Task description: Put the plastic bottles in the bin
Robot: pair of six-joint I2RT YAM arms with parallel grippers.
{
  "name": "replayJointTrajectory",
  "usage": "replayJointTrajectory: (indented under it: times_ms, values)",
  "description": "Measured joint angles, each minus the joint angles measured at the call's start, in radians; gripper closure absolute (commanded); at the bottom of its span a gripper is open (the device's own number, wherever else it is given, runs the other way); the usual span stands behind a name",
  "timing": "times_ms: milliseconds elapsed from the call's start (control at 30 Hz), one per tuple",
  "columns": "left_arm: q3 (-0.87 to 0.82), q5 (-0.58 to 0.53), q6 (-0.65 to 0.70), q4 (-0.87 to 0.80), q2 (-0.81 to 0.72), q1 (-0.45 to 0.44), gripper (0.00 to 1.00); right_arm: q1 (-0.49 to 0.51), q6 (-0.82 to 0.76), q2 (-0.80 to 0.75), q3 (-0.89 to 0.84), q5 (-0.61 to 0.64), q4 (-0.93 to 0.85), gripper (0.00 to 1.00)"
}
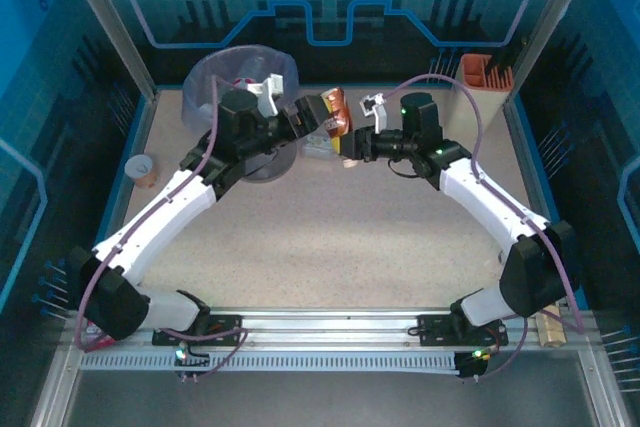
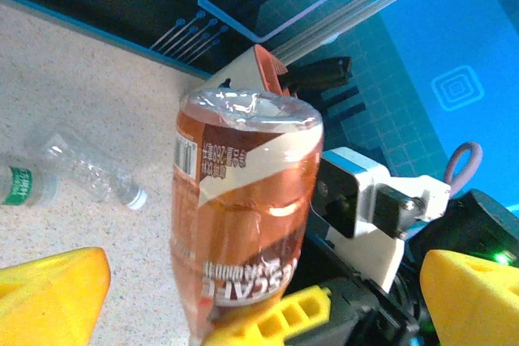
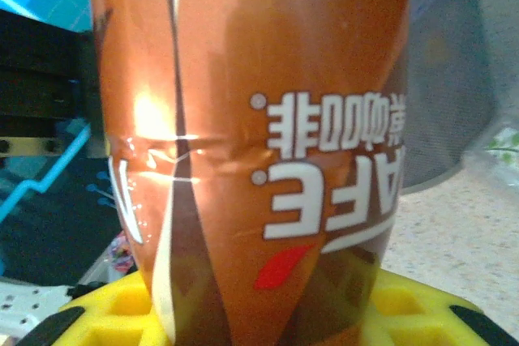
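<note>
Brown bottle point(image 3: 259, 119) seems clamped in the right gripper point(image 1: 350, 144), inside the wide-open left gripper point(image 2: 259, 281). Bin point(image 1: 205, 97) sits just beside the left arm point(image 1: 180, 202).

The brown bottle point(image 2: 243, 224) runs off the bottom edge of the left wrist view, so its neck and cap cannot be seen. In the right wrist view both its ends are cut off, and the bin point(image 3: 454, 79) behind it is a grey blur. A clear bottle point(image 2: 89, 172) lying beyond is cropped at the left edge of the left wrist view. From above, the left arm point(image 1: 245, 125) covers the front of the bin, and the pale object point(image 1: 318, 143) next to the brown bottle is too small to identify.
</note>
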Motion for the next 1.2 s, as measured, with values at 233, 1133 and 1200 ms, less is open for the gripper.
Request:
replayJointTrajectory:
  times_ms: [233, 1133, 1200]
  values:
    - [0.000, -0.027, -0.014, 0.019, 0.065, -0.060, 0.02, 0.049, 0.083, -0.002, -0.045, -0.027, 0.089, 0.79]
    - [0.093, -0.133, 0.012, -0.025, 0.115, -0.062, 0.49, -0.014, 0.117, -0.072, -0.063, -0.084, 0.075, 0.00]
    - [0.114, -0.136, 0.026, -0.038, 0.120, -0.056, 0.49, -0.044, 0.087, -0.119, -0.063, -0.084, 0.026, 0.00]
